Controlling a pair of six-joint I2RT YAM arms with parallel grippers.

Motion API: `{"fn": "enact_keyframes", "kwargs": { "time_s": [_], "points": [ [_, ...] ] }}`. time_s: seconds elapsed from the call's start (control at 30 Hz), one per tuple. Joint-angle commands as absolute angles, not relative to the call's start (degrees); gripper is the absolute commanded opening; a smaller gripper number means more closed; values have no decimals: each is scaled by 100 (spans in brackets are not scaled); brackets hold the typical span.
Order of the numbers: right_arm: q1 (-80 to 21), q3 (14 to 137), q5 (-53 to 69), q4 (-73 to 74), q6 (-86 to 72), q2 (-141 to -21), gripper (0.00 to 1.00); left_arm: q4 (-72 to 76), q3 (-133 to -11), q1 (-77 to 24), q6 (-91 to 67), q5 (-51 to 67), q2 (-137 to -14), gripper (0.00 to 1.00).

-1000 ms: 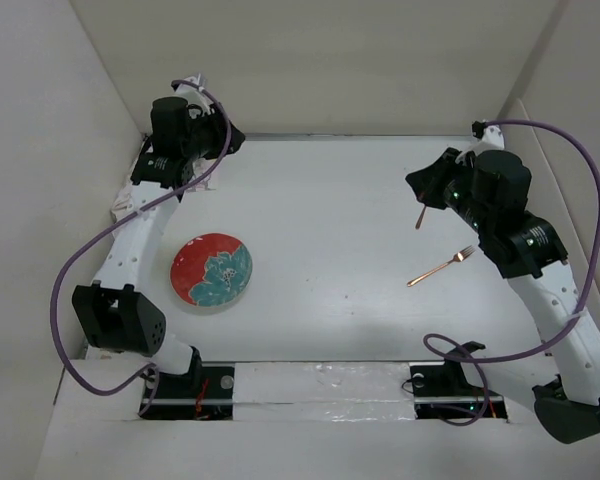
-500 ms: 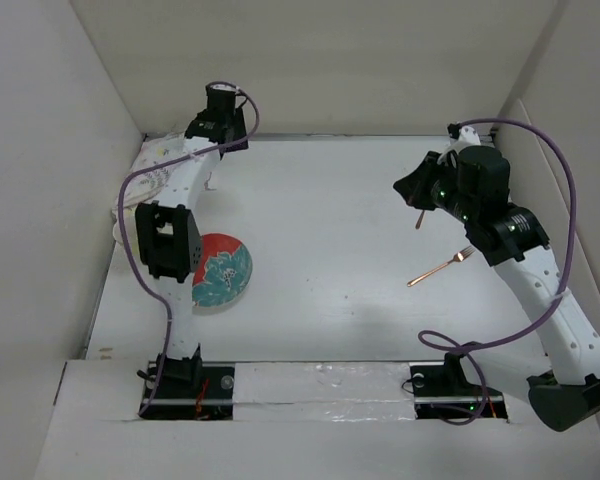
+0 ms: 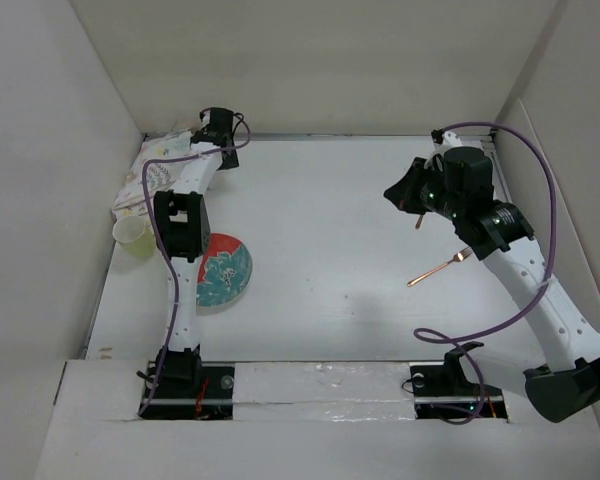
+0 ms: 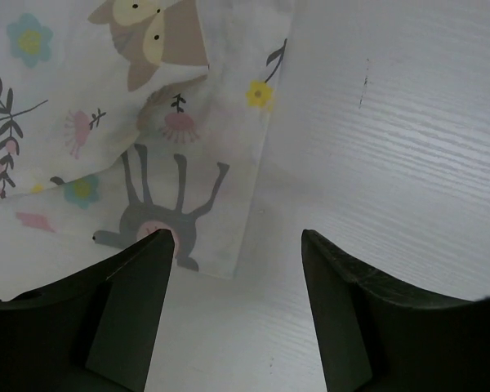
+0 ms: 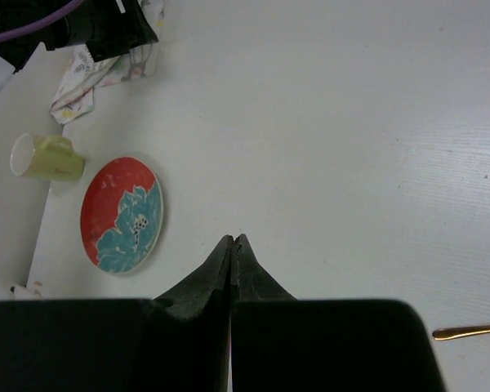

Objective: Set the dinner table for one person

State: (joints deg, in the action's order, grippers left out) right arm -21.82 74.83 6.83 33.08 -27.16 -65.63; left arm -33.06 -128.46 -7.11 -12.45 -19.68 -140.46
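The dinner table (image 3: 330,200) is a plain white top. A crumpled floral placemat (image 3: 155,172) lies in its far left corner. My left gripper (image 3: 206,136) hovers there, open. In the left wrist view the left gripper (image 4: 237,237) has the placemat (image 4: 147,122) corner just ahead of its left finger, and between the fingers the placemat's edge on the left and bare table (image 4: 392,122) beside it. My right gripper (image 3: 395,192) hangs above the right side, shut and empty. In the right wrist view the right gripper (image 5: 233,238) shows closed tips.
A red and teal plate (image 3: 225,275) lies near left, partly under the left arm, with a pale green cup (image 3: 130,233) beside it. A copper fork (image 3: 442,267) lies on the right. Another copper utensil (image 3: 419,218) pokes out below the right wrist. Walls enclose the table.
The left arm came down by the far left corner and its gripper opened further. The cup came into sight. The right arm shifted slightly left, still shut.
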Motion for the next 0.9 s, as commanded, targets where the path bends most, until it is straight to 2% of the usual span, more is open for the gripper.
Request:
{"fn": "enact_keyframes", "kwargs": {
  "time_s": [0.0, 0.03, 0.23, 0.4, 0.7, 0.77, 0.8, 0.87],
  "points": [
    [-2215, 7532, 791, 3191, -2602, -6592, 0, -3472, -13228, -686, -1371, -2075, -14238, 61],
    [-2215, 7463, 782, 2999, -2619, -6496, 0, -3437, -13106, -616, -1467, -1735, -14308, 60],
    [-2215, 7383, 747, 2944, -2672, -6486, 0, -3357, -12876, -562, -1415, -1416, -14431, 56],
    [-2215, 7374, 703, 2936, -2725, -6434, 0, -3358, -12526, -562, -1529, -1397, -14458, 45],
    [-2101, 7330, 439, 2900, -2716, -6100, 0, -3033, -11796, -290, -1793, -792, -14204, 44],
    [-2101, 7295, 448, 2927, -2725, -6065, 0, -2980, -11681, -290, -1775, -703, -14159, 40],
    [-2101, 7286, 466, 2927, -2742, -6047, 0, -2953, -11628, -290, -1732, -677, -14159, 30],
    [-2101, 7277, 457, 2936, -2760, -6021, 0, -2988, -11645, -290, -1688, -563, -14220, 22]
  ]
}}
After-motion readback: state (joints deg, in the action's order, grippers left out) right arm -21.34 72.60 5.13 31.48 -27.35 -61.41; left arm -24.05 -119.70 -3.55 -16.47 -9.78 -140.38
